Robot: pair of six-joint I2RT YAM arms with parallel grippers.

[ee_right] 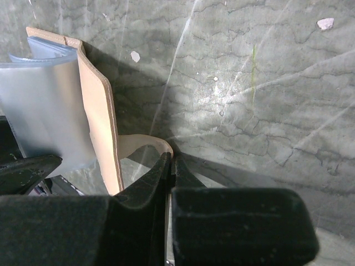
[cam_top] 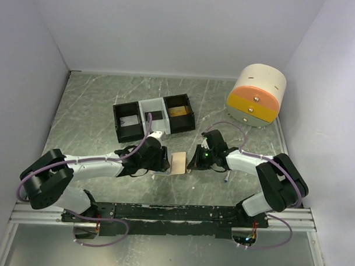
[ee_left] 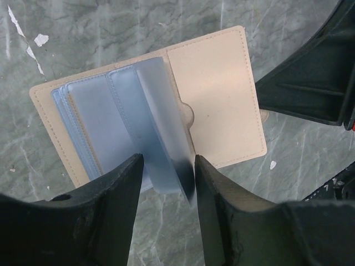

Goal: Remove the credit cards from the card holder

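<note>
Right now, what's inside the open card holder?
Pale blue plastic sleeves line the card holder; one stands up between the left tool's fingers. The sleeves are cloudy, so whatever they hold is hidden.

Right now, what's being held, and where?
Right gripper pinches the closure tab of the flat tan card holder; left gripper straddles its bluish plastic sleeve, unclamped.

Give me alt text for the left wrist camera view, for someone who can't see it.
An open tan card holder lies on the grey table, pale blue sleeves showing. The left gripper straddles one raised sleeve, jaws apart; the right gripper pinches its tab.
</note>
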